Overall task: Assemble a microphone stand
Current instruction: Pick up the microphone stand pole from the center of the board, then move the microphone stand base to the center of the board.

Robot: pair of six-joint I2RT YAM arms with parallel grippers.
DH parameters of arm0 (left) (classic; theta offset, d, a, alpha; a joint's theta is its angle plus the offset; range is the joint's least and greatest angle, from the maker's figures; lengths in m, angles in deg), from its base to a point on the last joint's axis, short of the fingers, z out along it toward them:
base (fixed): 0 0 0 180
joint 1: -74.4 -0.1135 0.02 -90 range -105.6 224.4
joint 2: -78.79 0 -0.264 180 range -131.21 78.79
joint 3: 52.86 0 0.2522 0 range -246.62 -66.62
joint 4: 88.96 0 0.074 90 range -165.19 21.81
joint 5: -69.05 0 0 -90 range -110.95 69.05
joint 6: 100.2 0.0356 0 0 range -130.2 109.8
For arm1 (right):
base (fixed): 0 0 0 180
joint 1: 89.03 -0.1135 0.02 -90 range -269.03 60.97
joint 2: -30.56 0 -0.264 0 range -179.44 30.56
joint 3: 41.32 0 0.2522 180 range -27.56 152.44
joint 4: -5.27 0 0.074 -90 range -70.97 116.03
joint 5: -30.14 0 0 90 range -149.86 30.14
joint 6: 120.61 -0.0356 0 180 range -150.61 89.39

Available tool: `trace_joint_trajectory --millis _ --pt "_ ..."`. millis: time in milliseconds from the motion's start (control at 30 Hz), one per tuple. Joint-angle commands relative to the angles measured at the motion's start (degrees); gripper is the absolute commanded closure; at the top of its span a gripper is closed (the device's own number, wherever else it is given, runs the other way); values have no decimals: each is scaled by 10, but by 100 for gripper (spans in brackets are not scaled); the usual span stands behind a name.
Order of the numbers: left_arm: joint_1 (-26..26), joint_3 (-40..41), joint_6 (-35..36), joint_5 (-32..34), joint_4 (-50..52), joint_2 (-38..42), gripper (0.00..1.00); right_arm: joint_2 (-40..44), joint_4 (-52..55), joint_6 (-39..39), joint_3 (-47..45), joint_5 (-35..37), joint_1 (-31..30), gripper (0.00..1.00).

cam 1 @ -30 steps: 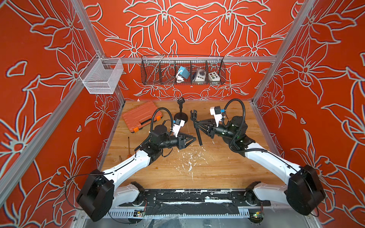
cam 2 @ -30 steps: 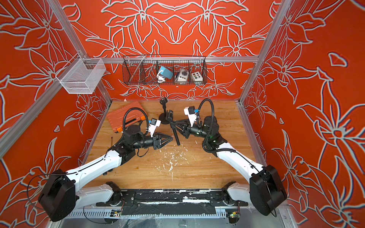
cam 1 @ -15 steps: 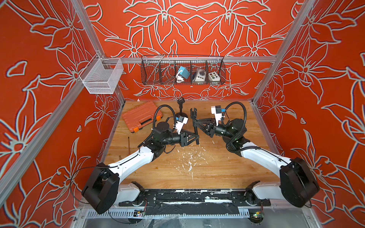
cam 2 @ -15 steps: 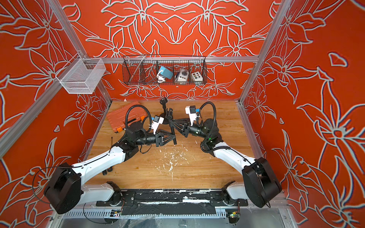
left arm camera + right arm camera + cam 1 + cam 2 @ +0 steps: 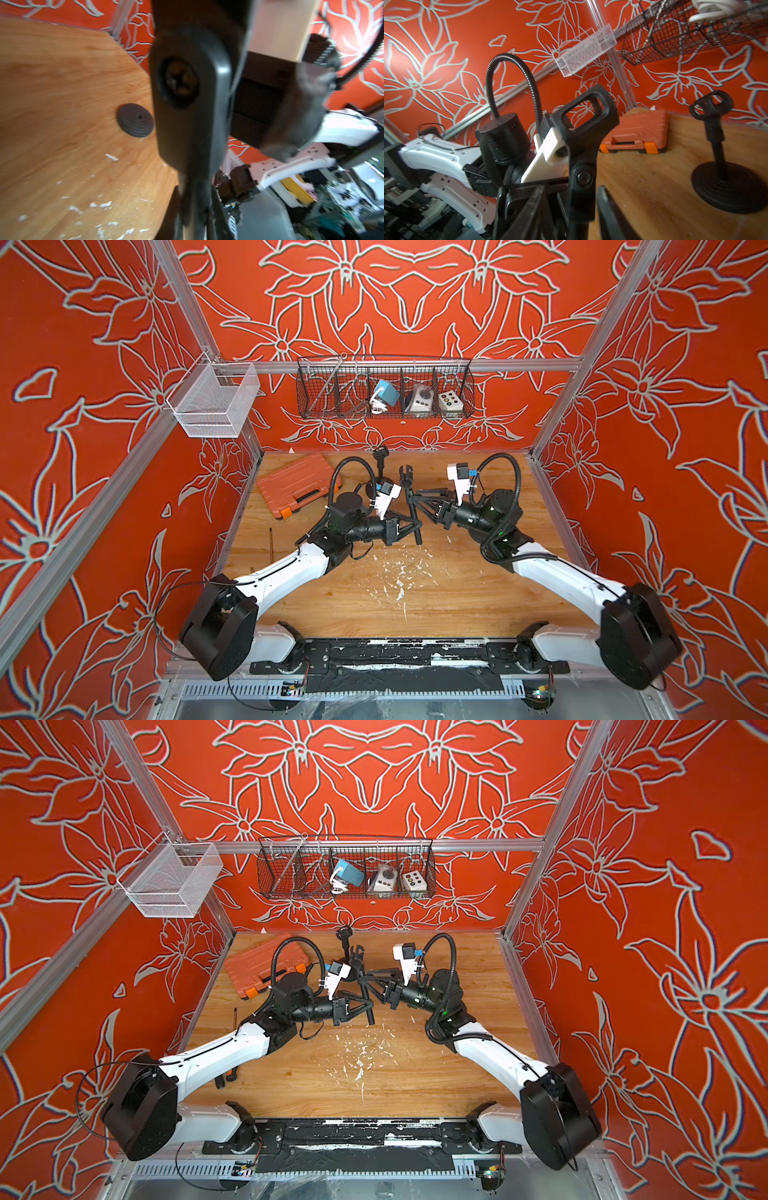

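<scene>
2 top views overlook everything; wrist views closely face the mic clip (image 5: 583, 149).

An orange tool case (image 5: 297, 485) lies on the counter (image 5: 415, 614) (white flecks (image 5: 400, 577) scattered nearby); a black wire basket (image 5: 320, 394) hangs behind.

Bright, even light from above fills both top views; the wooden table (image 5: 457, 605) shows only soft, faint shadows. My left wrist view is smeared and out of focus, the black microphone clip (image 5: 187, 93) looming very close. My right wrist view is sharper, though its near foreground and edges soften.
</scene>
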Motion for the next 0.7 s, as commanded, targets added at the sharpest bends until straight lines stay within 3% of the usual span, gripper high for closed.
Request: trace_joint_trajectory --millis 0,133,267,433,667 --pt "-3 -10 38 55 54 46 100 59 239 107 42 125 -2 45" --pt "-3 6 65 129 107 97 100 98 396 143 59 260 2 36" --pt "-4 24 95 171 147 135 100 95 509 154 72 344 20 31" --pt "-4 44 124 184 172 171 100 47 591 139 84 365 74 20" --pt "-4 59 143 198 196 186 100 -40 596 147 84 322 155 16"
